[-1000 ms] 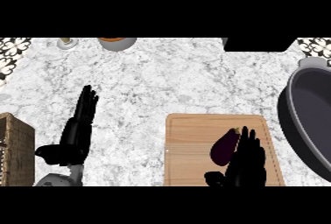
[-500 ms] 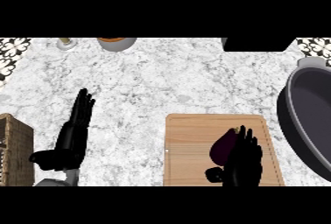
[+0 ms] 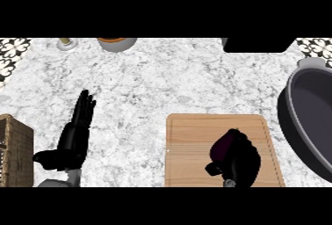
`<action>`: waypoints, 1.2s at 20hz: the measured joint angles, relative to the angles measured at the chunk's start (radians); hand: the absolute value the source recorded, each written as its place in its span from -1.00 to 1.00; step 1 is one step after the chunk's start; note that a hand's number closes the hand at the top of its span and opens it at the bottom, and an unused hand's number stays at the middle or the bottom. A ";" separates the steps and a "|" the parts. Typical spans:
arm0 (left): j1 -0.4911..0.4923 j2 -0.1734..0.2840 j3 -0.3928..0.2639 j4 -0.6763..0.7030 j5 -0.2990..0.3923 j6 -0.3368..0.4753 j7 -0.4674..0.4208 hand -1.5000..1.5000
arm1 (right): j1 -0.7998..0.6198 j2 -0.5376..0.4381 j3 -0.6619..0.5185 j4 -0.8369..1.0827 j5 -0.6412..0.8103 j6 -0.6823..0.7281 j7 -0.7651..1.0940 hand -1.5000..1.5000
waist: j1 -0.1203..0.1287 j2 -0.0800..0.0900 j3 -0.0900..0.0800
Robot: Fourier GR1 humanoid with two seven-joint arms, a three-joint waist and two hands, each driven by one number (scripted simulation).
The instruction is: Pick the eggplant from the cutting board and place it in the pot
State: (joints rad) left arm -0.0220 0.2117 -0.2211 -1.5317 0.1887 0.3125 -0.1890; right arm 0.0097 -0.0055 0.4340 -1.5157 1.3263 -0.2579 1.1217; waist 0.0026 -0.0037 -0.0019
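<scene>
On the cutting board (image 3: 194, 149) — right hand (image 3: 241, 160) now curled over the eggplant (image 3: 222, 147).
Half a second ago the fingers lay straighter above it; now they wrap its right side, the dark purple, glossy eggplant peeking out at left. Left hand (image 3: 74, 132) rests with straight fingers on the marble worktop (image 3: 175, 79) — pot (image 3: 311, 114) at right.

Marble counter (image 3: 168, 83) — cutting board (image 3: 194, 132), pot (image 3: 311, 118)

- A white-grey marble counter (image 3: 168, 83) filled the view.
- Patterned black-and-white tiles (image 3: 13, 50) showed at both far corners.
- A wicker basket (image 3: 14, 149) sat at the left edge.
</scene>
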 measured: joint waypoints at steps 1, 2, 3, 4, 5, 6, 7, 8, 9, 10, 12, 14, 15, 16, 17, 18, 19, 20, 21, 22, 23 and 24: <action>0.005 0.001 0.002 -0.014 -0.001 0.000 0.011 0.00 | -0.010 0.003 -0.011 0.015 0.016 -0.007 -0.009 1.00 | 0.000 -0.001 -0.001; 0.012 0.004 0.002 -0.026 -0.006 0.000 0.017 0.00 | -0.007 0.006 -0.016 0.015 0.036 -0.011 -0.015 1.00 | 0.000 -0.002 0.000; 0.003 -0.006 -0.004 -0.031 -0.016 0.011 0.031 0.00 | -0.014 0.006 -0.024 0.020 0.047 -0.015 -0.022 1.00 | 0.000 -0.002 0.000; 0.002 -0.008 -0.002 -0.036 -0.019 0.010 0.037 0.00 | -0.020 0.006 -0.022 0.017 0.062 -0.012 -0.019 1.00 | 0.000 -0.002 0.000; 0.000 -0.003 0.009 -0.037 -0.015 0.001 0.038 0.00 | -0.023 0.006 -0.029 0.029 0.071 -0.017 -0.027 1.00 | 0.000 -0.003 0.000; -0.001 -0.009 0.008 -0.045 -0.023 0.006 0.044 0.00 | -0.021 0.006 -0.027 0.027 0.084 -0.018 -0.030 1.00 | 0.000 -0.003 0.000; 0.006 -0.011 0.009 -0.049 -0.025 0.002 0.045 0.00 | -0.019 0.006 -0.031 0.033 0.093 -0.026 -0.037 1.00 | 0.000 -0.004 -0.001; 0.013 -0.018 0.005 -0.053 -0.030 0.003 0.046 0.00 | -0.025 0.006 -0.020 0.028 0.103 -0.022 -0.030 1.00 | 0.000 -0.003 -0.001; 0.012 -0.014 0.014 -0.043 -0.025 -0.011 0.038 0.00 | -0.036 0.006 -0.018 0.044 0.107 -0.027 -0.028 1.00 | 0.000 -0.004 -0.001; 0.016 -0.022 0.010 -0.050 -0.033 -0.007 0.039 0.00 | -0.025 0.006 -0.009 0.033 0.120 -0.027 -0.026 1.00 | 0.000 -0.004 -0.001; 0.017 -0.028 0.015 -0.039 -0.034 -0.012 0.032 0.00 | -0.025 0.006 -0.005 0.030 0.158 -0.027 -0.022 1.00 | -0.001 -0.004 -0.001; 0.018 -0.024 0.017 -0.046 -0.035 -0.015 0.039 0.00 | -0.085 -0.002 -0.102 0.055 0.139 -0.018 -0.020 1.00 | 0.003 0.001 0.000; 0.016 -0.023 0.017 -0.043 -0.036 -0.017 0.035 0.00 | -0.122 -0.010 -0.169 0.072 0.121 -0.012 -0.019 1.00 | 0.006 0.007 0.001; 0.015 -0.022 0.016 -0.045 -0.037 -0.019 0.033 0.00 | -0.155 -0.018 -0.235 0.086 0.102 -0.004 -0.014 1.00 | 0.009 0.012 0.001; 0.012 -0.022 0.015 -0.048 -0.038 -0.018 0.033 0.00 | -0.183 -0.028 -0.298 0.102 0.084 0.002 -0.009 1.00 | 0.011 0.018 0.003; 0.009 -0.022 0.015 -0.050 -0.038 -0.019 0.032 0.00 | -0.210 -0.038 -0.356 0.114 0.068 0.008 -0.005 1.00 | 0.012 0.025 0.004; 0.009 -0.022 0.014 -0.051 -0.039 -0.020 0.029 0.00 | -0.238 -0.053 -0.413 0.129 0.053 0.014 -0.002 1.00 | 0.016 0.031 0.004; 0.005 -0.024 0.012 -0.052 -0.038 -0.022 0.028 0.00 | -0.270 -0.070 -0.467 0.149 0.042 0.022 0.002 1.00 | 0.022 0.037 0.004; 0.003 -0.024 0.010 -0.053 -0.039 -0.024 0.028 0.00 | -0.303 -0.089 -0.518 0.171 0.036 0.030 0.006 1.00 | 0.029 0.041 0.004; 0.001 -0.024 0.008 -0.053 -0.039 -0.027 0.025 0.00 | -0.337 -0.113 -0.565 0.193 0.034 0.036 0.010 1.00 | 0.038 0.044 0.004; -0.004 -0.026 0.004 -0.056 -0.041 -0.027 0.025 0.00 | -0.374 -0.139 -0.609 0.218 0.036 0.043 0.013 1.00 | 0.048 0.047 0.004; -0.009 -0.025 0.000 -0.058 -0.042 -0.031 0.027 0.00 | -0.409 -0.167 -0.649 0.246 0.042 0.048 0.016 1.00 | 0.058 0.050 0.004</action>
State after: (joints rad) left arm -0.0307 0.1866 -0.2213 -1.5900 0.1462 0.2814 -0.1619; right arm -0.3996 -0.1721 -0.2146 -1.2698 1.3683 -0.2102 1.1374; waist 0.0608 0.0458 0.0019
